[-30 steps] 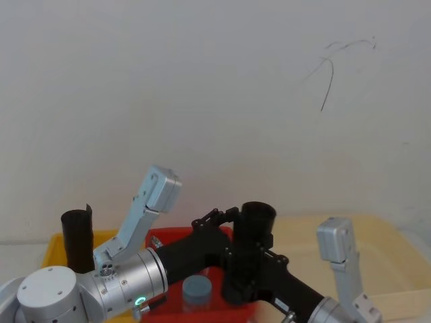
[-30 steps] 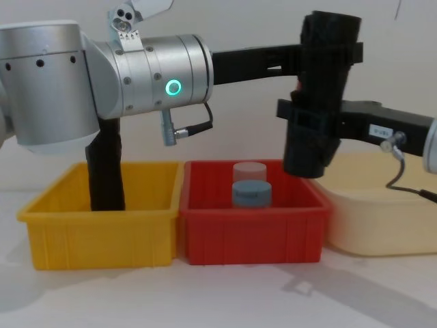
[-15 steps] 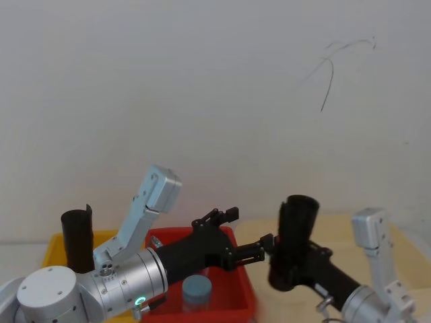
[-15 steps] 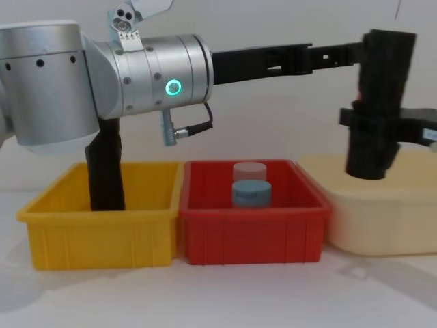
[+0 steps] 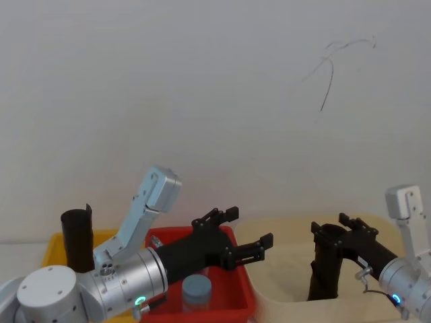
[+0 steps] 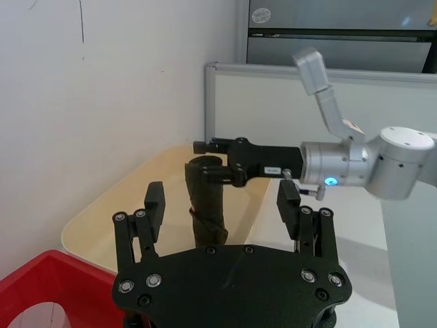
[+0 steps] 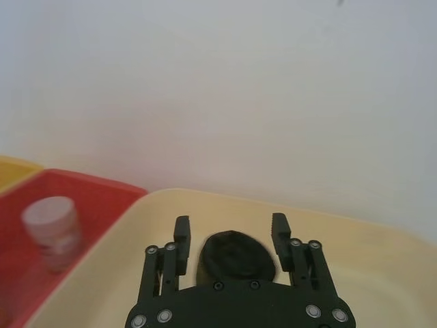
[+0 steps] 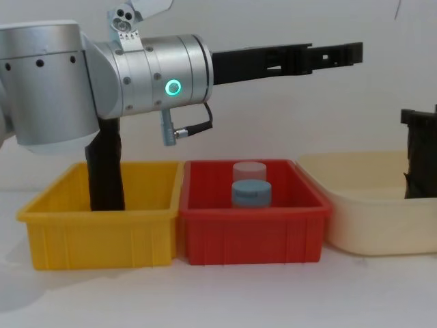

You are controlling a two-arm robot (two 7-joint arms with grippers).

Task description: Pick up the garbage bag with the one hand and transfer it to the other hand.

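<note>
The garbage bag (image 5: pixel 322 269), a black wrinkled roll, stands upright with its lower end down inside the cream tub (image 5: pixel 289 282). My right gripper (image 5: pixel 340 235), the one with a small white label, is shut on its upper part. From the left wrist I see that gripper (image 6: pixel 235 160) clamping the garbage bag (image 6: pixel 208 212). In the right wrist view the garbage bag (image 7: pixel 235 258) sits between the fingers of my right gripper (image 7: pixel 231 236). My left gripper (image 5: pixel 249 229) hangs open and empty above the red bin (image 5: pixel 239 296), reaching level to the right in the chest view (image 8: pixel 338 53).
A second black roll (image 8: pixel 106 171) stands in the yellow bin (image 8: pixel 102 232) at the left. The red bin (image 8: pixel 252 236) holds a blue-capped jar (image 8: pixel 251 193) and a pale jar (image 8: pixel 249 171). The cream tub (image 8: pixel 369 219) is at the right, with a white wall behind.
The left gripper let go of the bag and stayed in place, open. My right gripper carried the bag to the right and down into the cream tub.
</note>
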